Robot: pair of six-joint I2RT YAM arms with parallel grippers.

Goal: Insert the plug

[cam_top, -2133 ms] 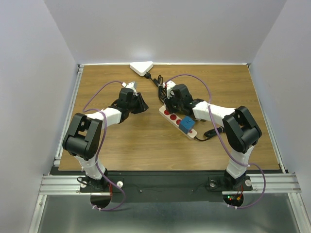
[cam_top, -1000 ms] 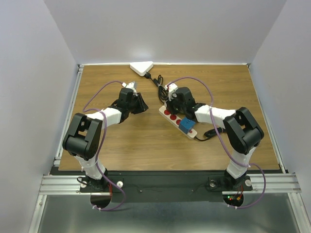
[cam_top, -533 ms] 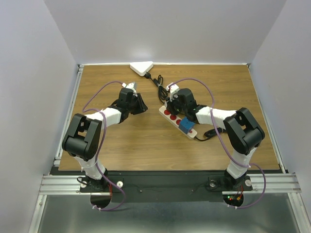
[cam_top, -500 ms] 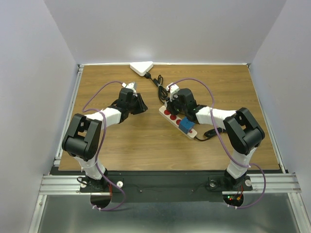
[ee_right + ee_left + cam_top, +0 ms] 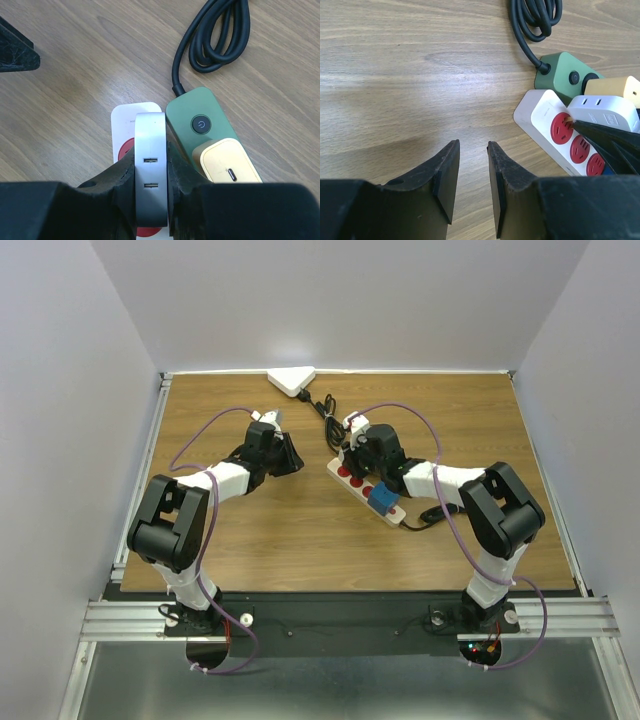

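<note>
1. Wood-grain worktop [image 5: 300, 535] fenced by pale walls.
2. Right tool [image 5: 151, 189] is clamped on the plug [image 5: 149, 142], just over the power strip [image 5: 540, 111] and its end socket.
3. Left tool [image 5: 472, 175] has its jaws slightly apart, with bare wood ahead.

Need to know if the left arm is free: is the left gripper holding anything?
No, the left gripper has its jaws apart, with only the wooden table showing between them.

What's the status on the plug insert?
Left gripper open, empty, off to the side. Right gripper shut on white plug, at end socket of power strip. Green strip crowds that socket.
</note>
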